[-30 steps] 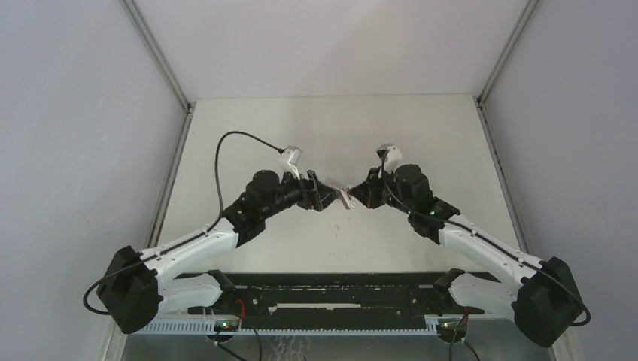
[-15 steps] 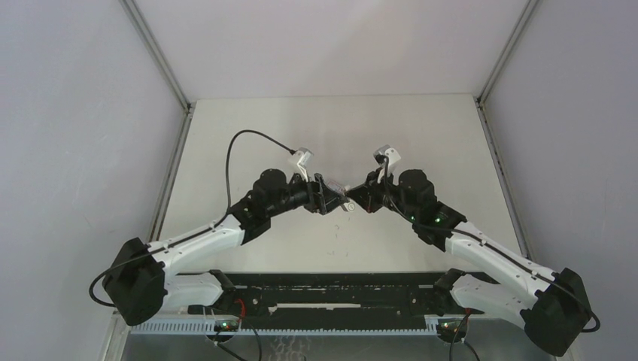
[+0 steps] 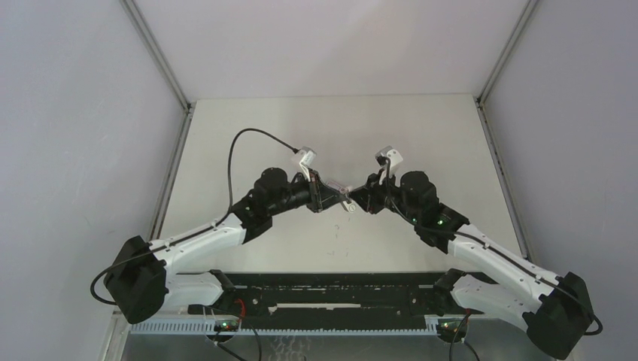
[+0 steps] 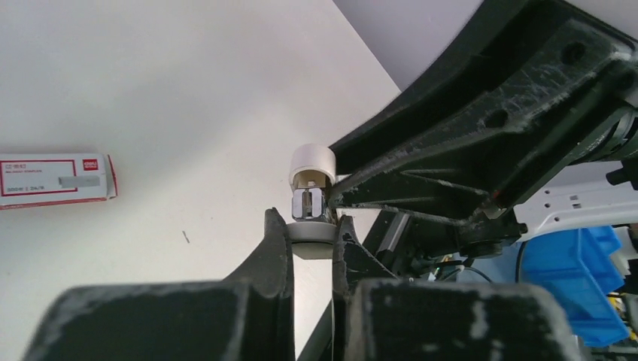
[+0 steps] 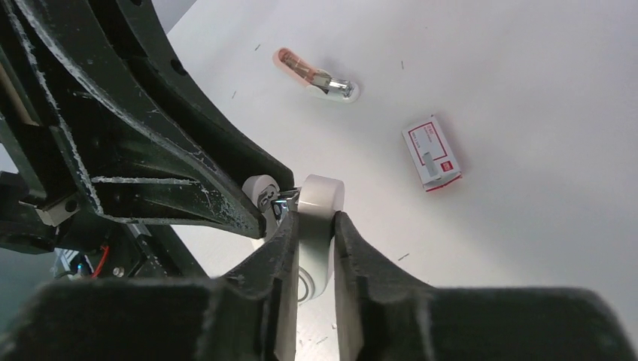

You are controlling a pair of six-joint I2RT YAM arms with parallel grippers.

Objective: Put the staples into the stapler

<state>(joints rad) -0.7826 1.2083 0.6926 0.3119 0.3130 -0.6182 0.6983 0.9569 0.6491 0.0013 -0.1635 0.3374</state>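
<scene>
Stapler (image 4: 311, 177), glossy white plastic w/ chrome insert, pinched mid-air btwn L hand (image 4: 311, 235) and R hand (image 5: 314, 226), both clamped on it. Staples (image 5: 432, 153): flat red-edged card box, white label, print unreadable, lying on matte off-white table (image 3: 421, 135), well apart from it. Pale grey walls (image 3: 75, 150).

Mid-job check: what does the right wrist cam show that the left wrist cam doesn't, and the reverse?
Right wrist only: a small pink-and-white clip-like thing lying on the table. Left wrist only: a blue bin in the lower right corner. Both: the staples box flat on the table, apart from both grippers, and the white stapler pinched between the left gripper and the right gripper.
</scene>
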